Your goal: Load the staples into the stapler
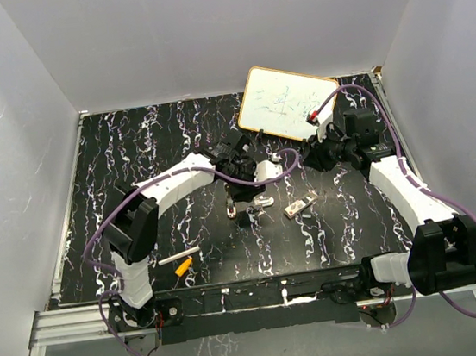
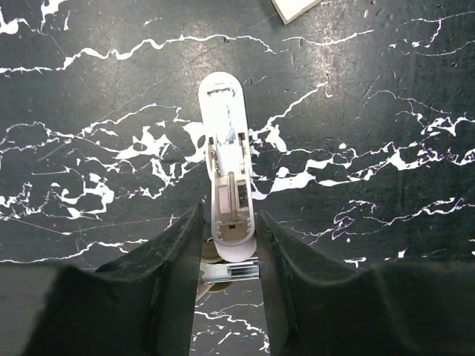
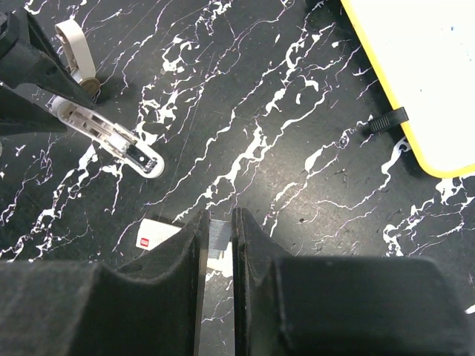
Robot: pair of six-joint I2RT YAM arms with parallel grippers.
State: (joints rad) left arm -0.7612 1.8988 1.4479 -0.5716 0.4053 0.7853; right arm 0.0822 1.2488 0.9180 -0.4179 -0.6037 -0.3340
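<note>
Your tiny white and light-grey plastic mini stapler point(image 2: 226, 178) lies open near the middle of the black marbled worktop point(image 2: 371, 89). Its two slim halves are spread and the staple channel faces up. The left arm's fingers point(image 2: 171, 282) closely flank its near end. A short silvery strip of staples point(image 3: 218, 241) sits pinched between the right arm's fingers point(image 3: 256, 259), apart from the stapler.

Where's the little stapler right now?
In the left wrist view the stapler lies on the black marbled table, between the left arm's jaws; overhead that's mid-table, in front of the whiteboard.
</note>
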